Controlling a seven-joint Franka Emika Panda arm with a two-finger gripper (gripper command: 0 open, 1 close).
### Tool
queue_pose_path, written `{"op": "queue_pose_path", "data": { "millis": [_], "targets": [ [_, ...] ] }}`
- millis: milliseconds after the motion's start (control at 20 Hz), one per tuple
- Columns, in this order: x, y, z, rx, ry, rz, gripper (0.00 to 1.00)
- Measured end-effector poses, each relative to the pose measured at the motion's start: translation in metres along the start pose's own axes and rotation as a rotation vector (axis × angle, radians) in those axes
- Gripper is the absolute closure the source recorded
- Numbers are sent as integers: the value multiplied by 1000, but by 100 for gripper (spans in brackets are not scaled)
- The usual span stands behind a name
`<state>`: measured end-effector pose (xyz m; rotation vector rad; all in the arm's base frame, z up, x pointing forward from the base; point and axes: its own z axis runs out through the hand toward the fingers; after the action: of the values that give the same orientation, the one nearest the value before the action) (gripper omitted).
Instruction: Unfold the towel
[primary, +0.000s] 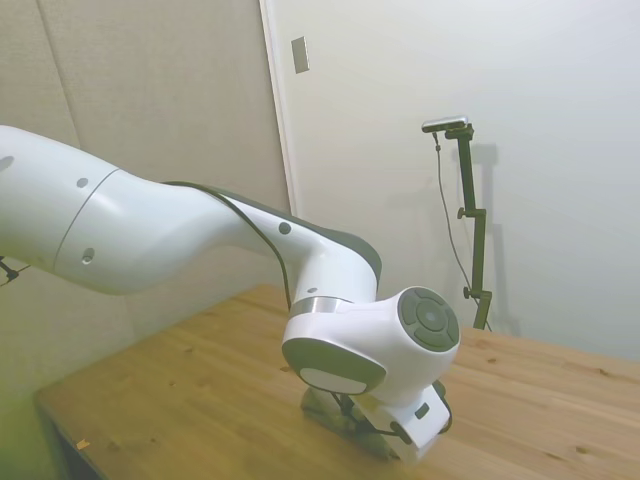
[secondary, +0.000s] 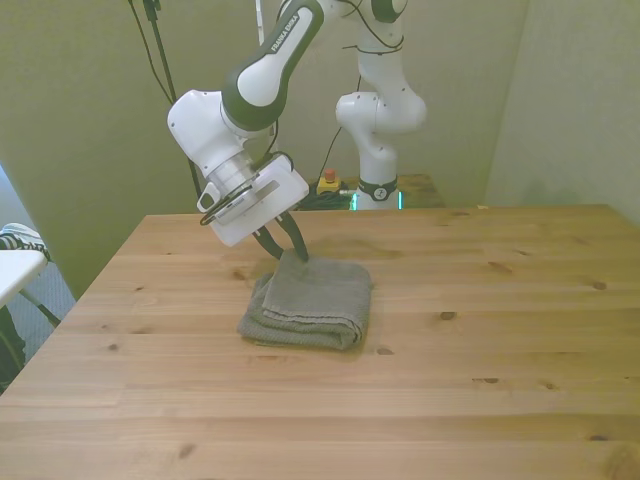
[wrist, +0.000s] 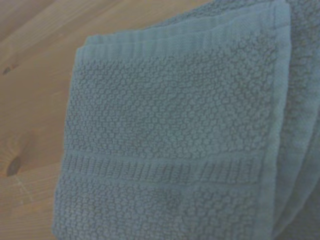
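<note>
towel (secondary: 312, 302) folded on table (secondary: 500, 400), gripper (secondary: 290, 243) seemingly at its far corner

The grey-green towel (secondary: 310, 303) lies folded in thick layers on the wooden table, one far corner raised

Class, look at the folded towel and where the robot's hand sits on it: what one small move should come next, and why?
Probably lift the hand a little, drawing the pinched corner up and toward the front view's right. The towel still lies folded in thick layers on the table, and the fingers seem to have closed on its far corner, which is slightly raised. Peeling that top layer over should begin opening the fold.
</note>
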<state>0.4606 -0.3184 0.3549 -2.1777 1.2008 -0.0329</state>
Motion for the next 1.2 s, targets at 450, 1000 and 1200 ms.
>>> {"op": "queue_pose_path", "data": {
  "millis": [450,1000,1200],
  "targets": [
    [-10,-42,-16,20,19,-77,100],
    [-85,-157,20,15,-37,-232,100],
    [-116,-187,50,-2,-63,-278,100]
  ]
}}
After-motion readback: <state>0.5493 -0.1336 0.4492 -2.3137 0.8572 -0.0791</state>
